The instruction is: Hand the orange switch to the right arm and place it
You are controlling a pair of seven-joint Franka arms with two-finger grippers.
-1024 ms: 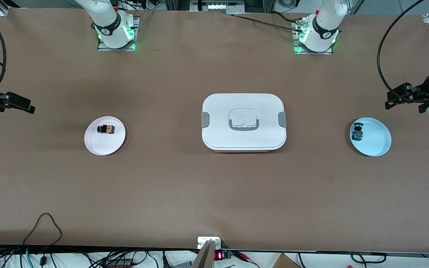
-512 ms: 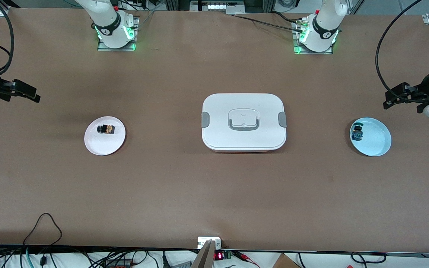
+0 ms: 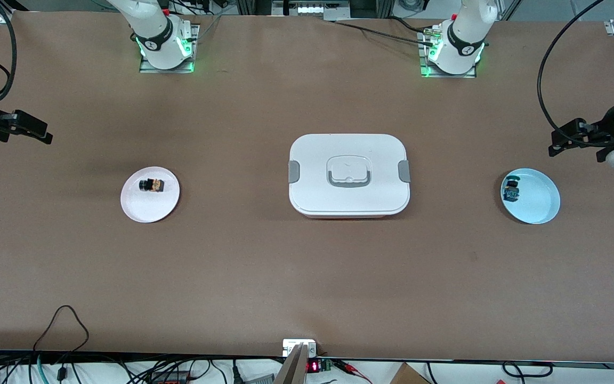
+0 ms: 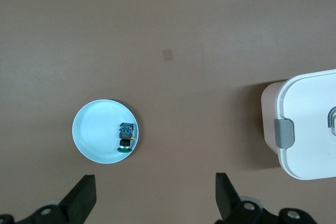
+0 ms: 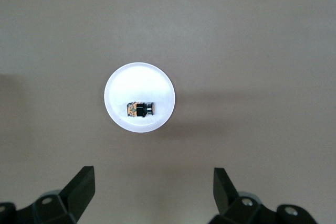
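The orange switch (image 3: 151, 185) lies on its side on a small white plate (image 3: 150, 209) toward the right arm's end of the table. It also shows in the right wrist view (image 5: 139, 109), on that plate (image 5: 139, 80). My right gripper (image 3: 32, 132) is open and empty, up over the bare table at that end, apart from the plate; its fingertips (image 5: 153, 184) stand wide. My left gripper (image 3: 563, 143) is open and empty (image 4: 155, 192), up over the table at the left arm's end.
A blue-green switch (image 3: 511, 190) lies on a light blue plate (image 3: 541, 205) toward the left arm's end, also in the left wrist view (image 4: 126, 136). A white lidded box (image 3: 348, 173) with grey latches sits mid-table.
My right gripper has shifted a little toward the robots' bases, still over the table's end. My left gripper has barely moved. The orange switch stays on its plate.
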